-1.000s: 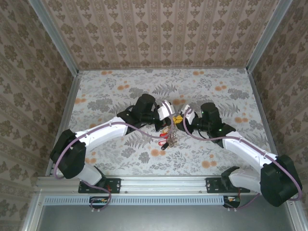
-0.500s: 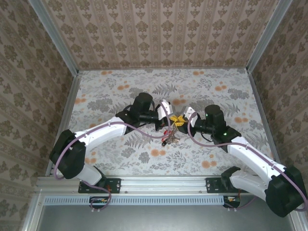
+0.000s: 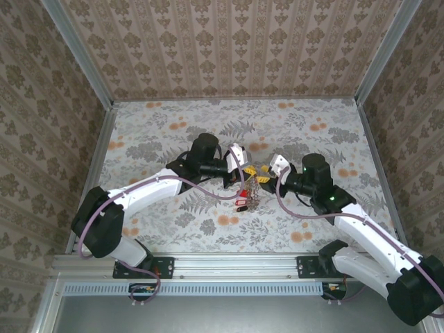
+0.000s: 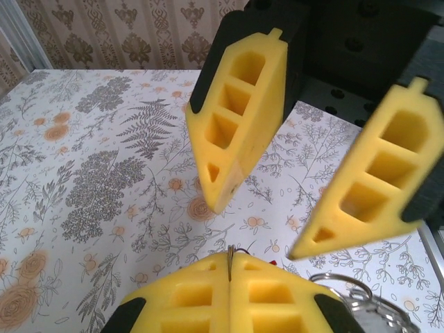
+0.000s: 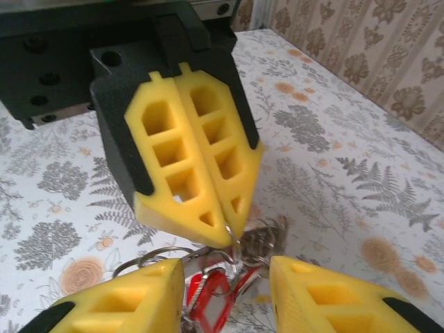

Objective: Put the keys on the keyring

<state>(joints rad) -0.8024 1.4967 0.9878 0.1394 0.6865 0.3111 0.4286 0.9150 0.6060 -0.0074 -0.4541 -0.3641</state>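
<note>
Fingers (image 5: pixel 166 152): yellow foam, black backing. Keys (image 5: pixel 208 295) beneath the shut jaws: silvery, with red tags. Keyring (image 5: pixel 146 257): silver-grey. Table (image 5: pixel 62 173): white, grey fern print, orange blooms. Walls (image 3: pixel 229 41): beige damask.

Floral-patterned tabletop (image 3: pixel 312 125) enclosed by damask-papered walls (image 3: pixel 229 48) and aluminium rails (image 3: pixel 229 263).

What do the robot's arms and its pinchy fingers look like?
The left arm and right arm are white tubes with chunky black joints, and a purple cable loops along each. The left gripper and right gripper have bright yellow wedge-shaped fingers with boxy holes cut through and black backing. A tiny green light glows on the right arm.
</note>
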